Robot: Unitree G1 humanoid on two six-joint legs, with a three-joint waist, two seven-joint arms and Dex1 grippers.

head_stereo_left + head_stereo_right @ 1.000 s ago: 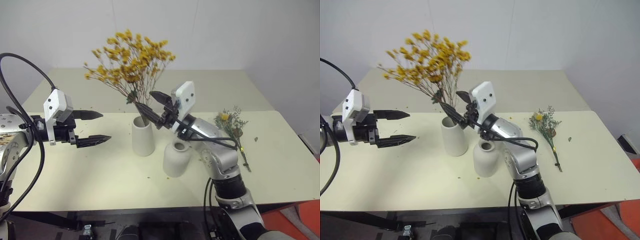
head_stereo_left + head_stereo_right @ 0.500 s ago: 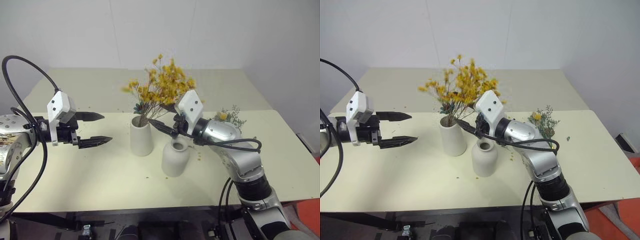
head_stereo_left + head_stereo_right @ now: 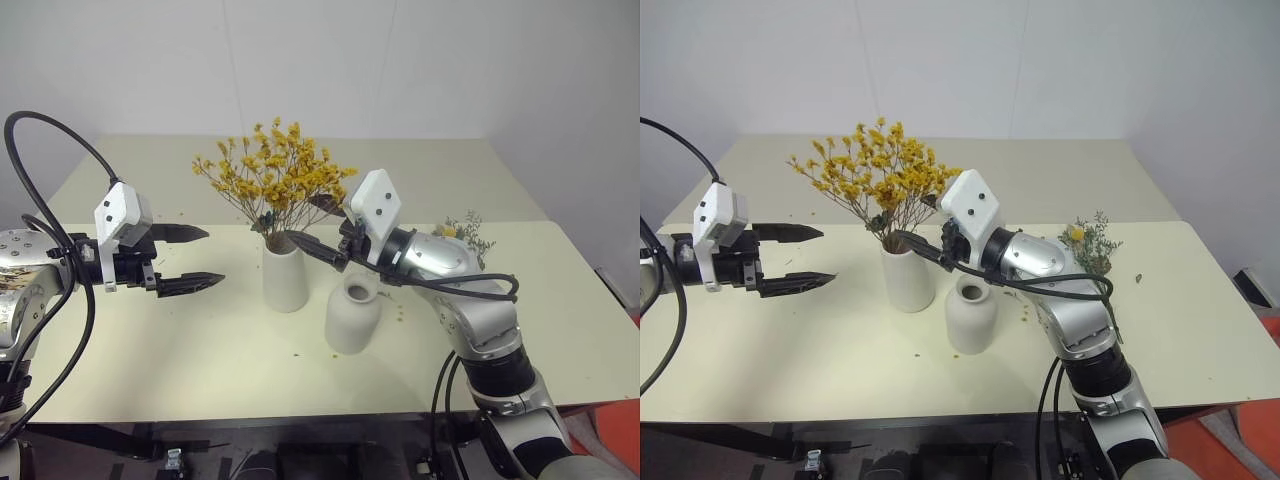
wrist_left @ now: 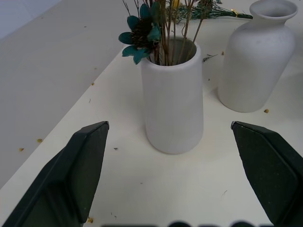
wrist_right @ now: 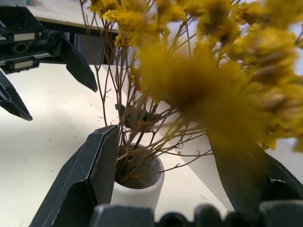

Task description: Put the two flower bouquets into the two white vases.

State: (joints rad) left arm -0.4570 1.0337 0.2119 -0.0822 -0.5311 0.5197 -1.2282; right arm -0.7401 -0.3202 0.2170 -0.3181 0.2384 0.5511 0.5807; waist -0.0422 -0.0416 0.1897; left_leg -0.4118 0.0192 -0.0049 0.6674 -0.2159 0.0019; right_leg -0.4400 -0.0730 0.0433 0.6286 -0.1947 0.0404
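Observation:
The mustard-yellow bouquet stands with its stems in the taller white vase at mid-table, leaning a little left. My right gripper is open just above that vase's mouth, its fingers wide on either side of the stems without clamping them. The shorter, narrow-necked vase stands empty to the right of the tall one, under my right wrist. The grey-green bouquet with a yellow ball lies on the table at right, behind my right arm. My left gripper hangs open and empty to the left of the tall vase.
The cream table carries scattered small yellow crumbs around the vases. A second table surface lies behind, against the white wall. The short vase stands close beside the tall one, with a narrow gap between them.
The yellow bouquet swung from leaning left to leaning right and now stands more upright in the tall vase. My right gripper rolled at the stems. The left arm has not moved.

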